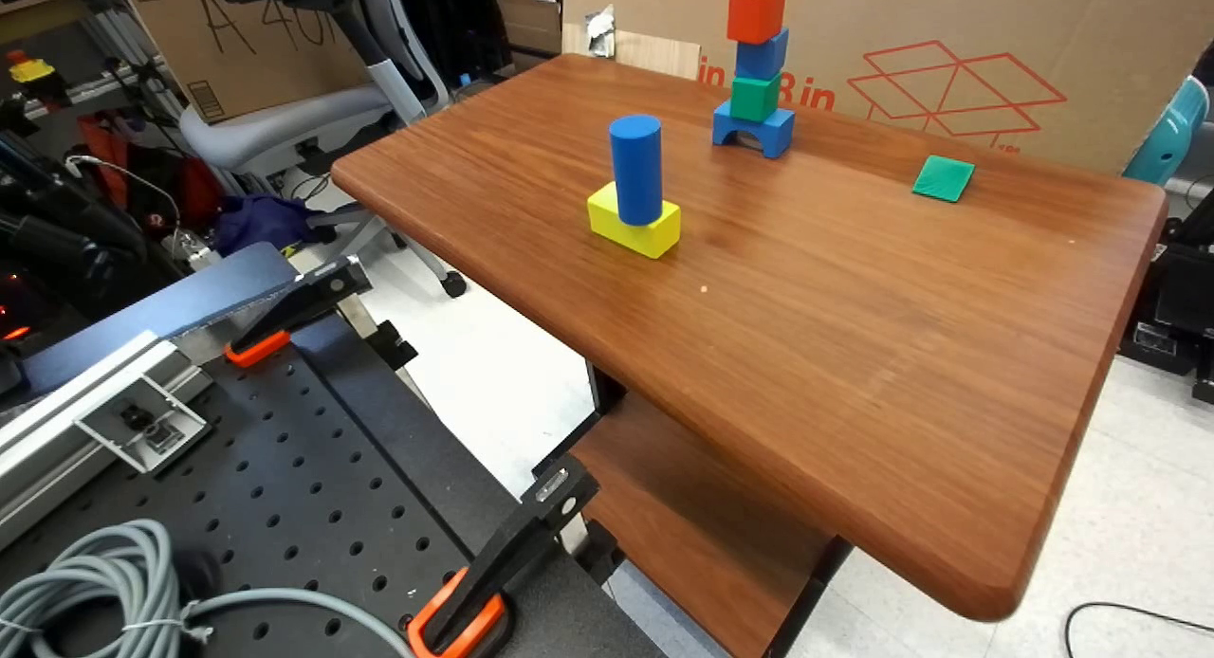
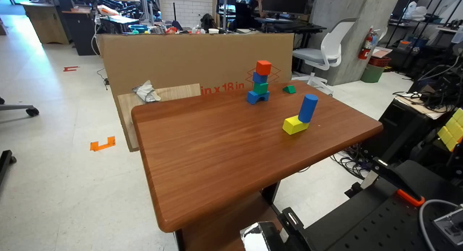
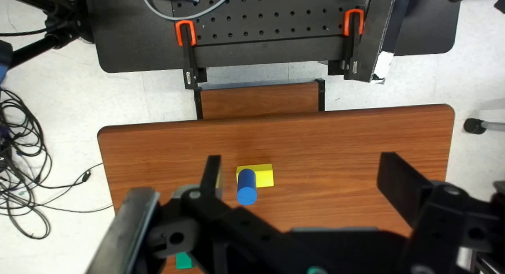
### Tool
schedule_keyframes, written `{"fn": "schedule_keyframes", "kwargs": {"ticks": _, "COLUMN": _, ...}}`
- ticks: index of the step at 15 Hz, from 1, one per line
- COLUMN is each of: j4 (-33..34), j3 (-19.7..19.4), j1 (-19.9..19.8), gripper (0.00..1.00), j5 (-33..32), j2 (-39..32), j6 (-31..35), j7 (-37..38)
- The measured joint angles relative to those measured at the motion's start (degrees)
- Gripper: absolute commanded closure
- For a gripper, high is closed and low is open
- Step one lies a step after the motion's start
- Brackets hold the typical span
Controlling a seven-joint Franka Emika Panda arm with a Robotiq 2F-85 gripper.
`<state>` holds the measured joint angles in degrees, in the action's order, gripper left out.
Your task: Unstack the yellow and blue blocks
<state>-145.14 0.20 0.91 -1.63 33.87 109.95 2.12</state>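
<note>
A blue cylinder point(image 1: 637, 170) stands upright on a yellow rectangular block point(image 1: 615, 229) on the brown table point(image 1: 835, 307). The cylinder point(image 2: 308, 109) and the yellow block point(image 2: 293, 126) show in both exterior views, with the cylinder toward one end of the block. In the wrist view I look down on the blue cylinder point(image 3: 247, 185) and the yellow block point(image 3: 265, 175). My gripper point(image 3: 302, 159) is wide open with nothing between its fingers. It is above the table, and the stack appears nearer the left finger. The gripper is out of view in both exterior views.
A tower near the table's back edge has a red cube point(image 1: 756, 13), a blue cube point(image 1: 762, 54), a green cube point(image 1: 754, 99) and a blue arch point(image 1: 780, 135). A green triangular block point(image 2: 289, 89) lies nearby. A large cardboard sheet point(image 2: 191, 59) stands behind the table.
</note>
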Motion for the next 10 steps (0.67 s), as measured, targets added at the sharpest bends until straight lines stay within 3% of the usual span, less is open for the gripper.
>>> {"fn": "schedule_keyframes", "kwargs": {"ticks": 3, "j4": -0.8, "j3": 0.2, "j1": 0.0, "gripper": 0.0, "j5": 0.0, "j2": -1.8, "j6": 1.6, "j7": 1.0}}
{"fn": "schedule_keyframes", "kwargs": {"ticks": 10, "j4": -0.7, "j3": -1.3, "j1": -0.8, "gripper": 0.0, "j5": 0.0, "j2": -12.9, "j6": 13.3, "j7": 0.1}}
